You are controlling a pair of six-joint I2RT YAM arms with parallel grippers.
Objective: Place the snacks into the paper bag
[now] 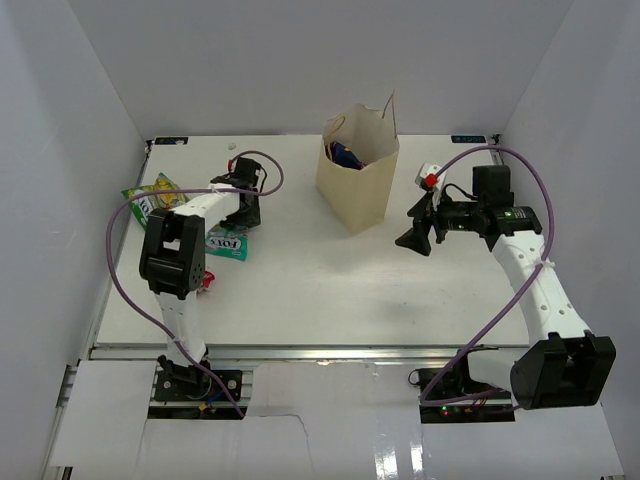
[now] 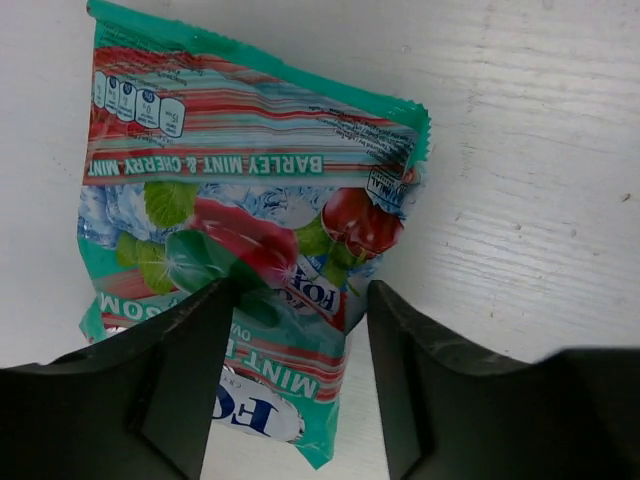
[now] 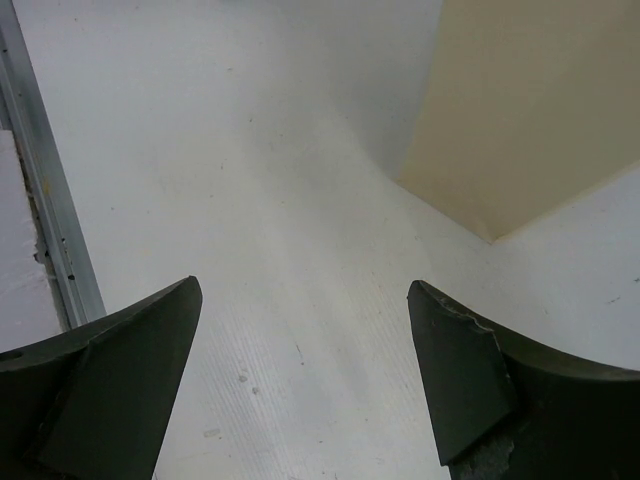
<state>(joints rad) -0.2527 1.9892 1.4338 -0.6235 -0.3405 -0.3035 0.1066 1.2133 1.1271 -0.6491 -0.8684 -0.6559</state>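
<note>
Teal mint packet lies flat, left side, well apart from paper bag. Left gripper unclenched, jaws straddle its end. Likely light, slippery film: you pinch middle firmly. Right gripper spread, empty.

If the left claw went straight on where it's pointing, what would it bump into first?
The teal packet. The left claw points down at it, open jaws either side, with the table just beneath. How big the gap is, I can't tell.
</note>
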